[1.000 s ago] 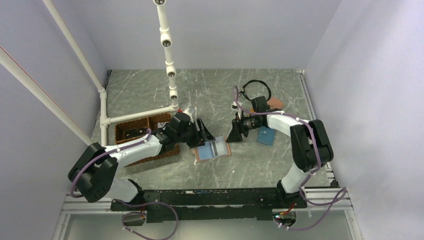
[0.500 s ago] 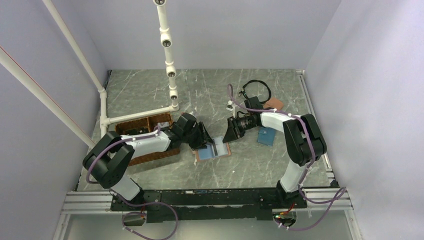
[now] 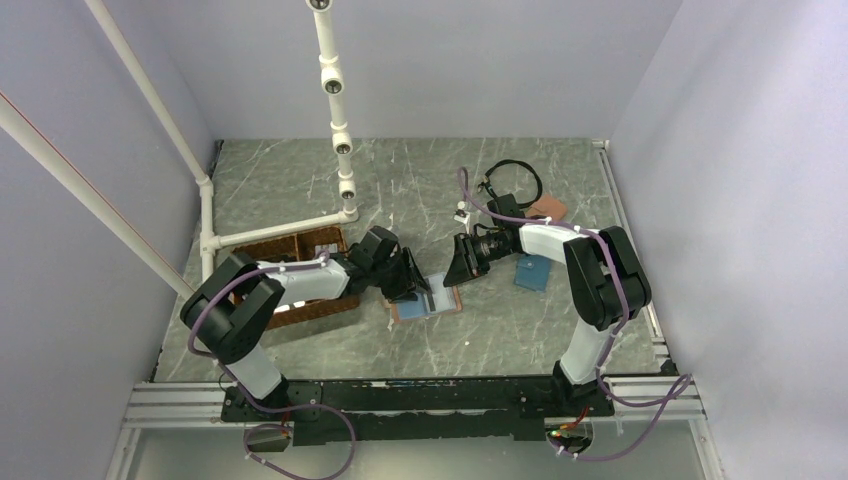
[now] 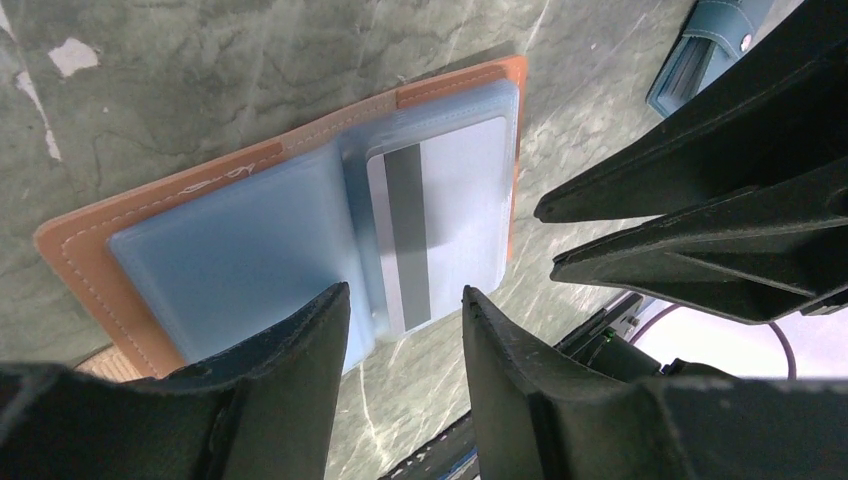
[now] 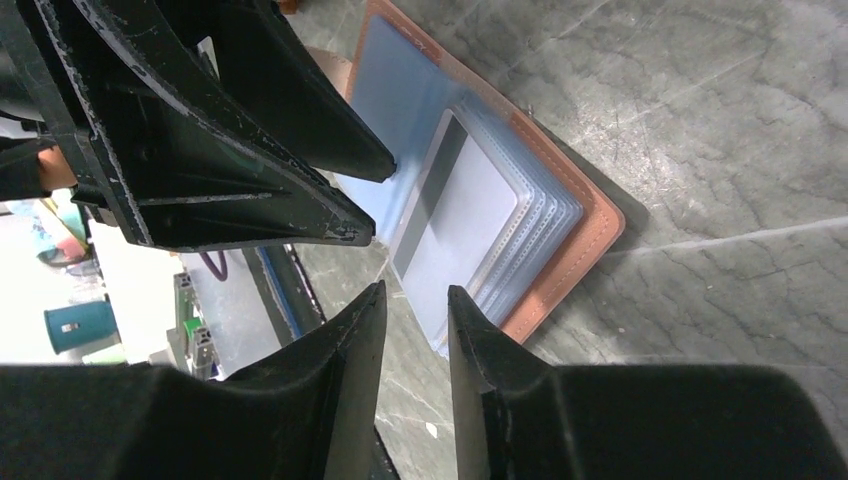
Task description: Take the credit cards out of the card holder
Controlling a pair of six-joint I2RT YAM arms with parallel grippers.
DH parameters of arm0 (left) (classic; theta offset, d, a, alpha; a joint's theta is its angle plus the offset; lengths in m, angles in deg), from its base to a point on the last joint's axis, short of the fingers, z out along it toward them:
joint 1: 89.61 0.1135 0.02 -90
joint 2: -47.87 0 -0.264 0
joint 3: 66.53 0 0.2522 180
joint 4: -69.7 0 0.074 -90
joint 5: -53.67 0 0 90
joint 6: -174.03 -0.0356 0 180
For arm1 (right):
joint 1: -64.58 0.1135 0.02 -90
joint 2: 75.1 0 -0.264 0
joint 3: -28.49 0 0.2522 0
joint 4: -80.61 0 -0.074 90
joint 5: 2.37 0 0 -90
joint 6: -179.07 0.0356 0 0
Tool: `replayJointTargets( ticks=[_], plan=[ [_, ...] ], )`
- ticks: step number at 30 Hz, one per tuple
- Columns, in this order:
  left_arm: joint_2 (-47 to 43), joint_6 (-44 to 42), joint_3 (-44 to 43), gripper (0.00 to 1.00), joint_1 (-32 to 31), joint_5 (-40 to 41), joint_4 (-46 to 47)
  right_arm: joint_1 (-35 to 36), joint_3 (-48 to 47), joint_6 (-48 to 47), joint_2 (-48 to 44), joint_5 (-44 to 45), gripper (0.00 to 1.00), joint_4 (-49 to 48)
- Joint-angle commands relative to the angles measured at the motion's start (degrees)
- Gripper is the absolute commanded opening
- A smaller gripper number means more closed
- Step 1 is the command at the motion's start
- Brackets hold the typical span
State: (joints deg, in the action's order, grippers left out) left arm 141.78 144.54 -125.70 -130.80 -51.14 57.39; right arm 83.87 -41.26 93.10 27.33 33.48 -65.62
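While left gripper [image 4: 405, 293] hovers, card holder [image 4: 240, 250] beneath

You've got a grey-green marbled desk [image 3: 420, 180] under the jaws, with white scratches all over it. Pale lavender walls [image 3: 450, 70] close it in beyond the jaws and on both sides. A white pipe frame [image 3: 335, 100] rises beyond the left jaws. An aluminium rail [image 3: 180, 410] runs along the near edge. Light is even, shadows soft.

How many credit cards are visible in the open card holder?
1. The credit card, grey with a dark stripe, lies at the top of the clear sleeves in the open card holder. Sleeves beneath may hide more.
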Motion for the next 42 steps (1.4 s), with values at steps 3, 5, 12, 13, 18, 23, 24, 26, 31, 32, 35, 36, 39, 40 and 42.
replayJointTargets(
  ticks=[3, 5, 12, 13, 18, 23, 24, 26, 31, 32, 35, 36, 39, 40, 42],
  plan=[
    [1.2, -1.1, -2.6, 0.50, -0.3, -1.5, 1.2, 0.2, -0.9, -0.1, -0.3, 3.1, 0.34, -0.2],
    [1.4, -1.1, -2.6, 0.50, -0.3, -1.4, 1.0, 0.2, -0.8, -0.1, -0.2, 3.6, 0.36, -0.1],
    [2.1, -0.9, -2.5, 0.49, -0.3, -1.8, 1.0, 0.8, -0.9, -0.2, 0.5, 2.9, 0.36, 0.1],
    [2.2, -0.9, -2.4, 0.49, -0.2, -2.0, 1.1, 1.0, -1.0, 0.0, 0.6, 2.8, 0.36, 0.1],
    [3.0, -0.8, -2.5, 0.47, -0.2, -2.5, 1.4, 1.8, -1.0, -0.2, 1.0, 3.1, 0.35, 0.2],
    [3.4, -0.9, -2.5, 0.46, -0.2, -2.7, 1.2, 2.0, -1.2, -0.5, 1.2, 5.3, 0.34, 0.8],
    [3.4, -0.8, -2.5, 0.46, -0.2, -2.7, 1.3, 2.2, -1.2, -0.5, 1.2, 5.7, 0.34, 1.0],
    [3.7, -0.7, -2.5, 0.46, -0.2, -3.0, 1.5, 2.4, -1.3, -0.5, 1.5, 5.8, 0.32, 1.2],
    [4.8, -0.4, -2.6, 0.45, -0.2, -3.9, 2.0, 3.0, -1.6, -0.5, 1.9, 5.7, 0.30, 1.4],
    [5.0, -0.4, -2.6, 0.44, -0.2, -4.1, 2.1, 3.0, -1.7, -0.6, 2.0, 5.6, 0.30, 1.4],
    [5.6, -0.2, -2.6, 0.44, -0.2, -4.6, 2.2, 3.5, -1.8, -0.4, 2.2, 5.4, 0.30, 1.5],
    [5.8, -0.2, -2.6, 0.43, -0.1, -4.7, 2.4, 3.6, -1.8, -0.5, 2.4, 5.3, 0.30, 1.5],
    [6.2, -0.2, -2.8, 0.41, -0.1, -4.9, 2.3, 4.1, -2.2, -0.6, 3.1, 6.0, 0.32, 1.9],
    [6.3, -0.1, -2.8, 0.41, -0.1, -5.0, 2.2, 4.2, -2.3, -0.7, 3.5, 6.6, 0.33, 2.2],
    [6.5, -0.1, -2.9, 0.41, 0.0, -4.9, 1.8, 4.5, -2.8, -1.1, 4.2, 8.2, 0.34, 3.0]
  ],
)
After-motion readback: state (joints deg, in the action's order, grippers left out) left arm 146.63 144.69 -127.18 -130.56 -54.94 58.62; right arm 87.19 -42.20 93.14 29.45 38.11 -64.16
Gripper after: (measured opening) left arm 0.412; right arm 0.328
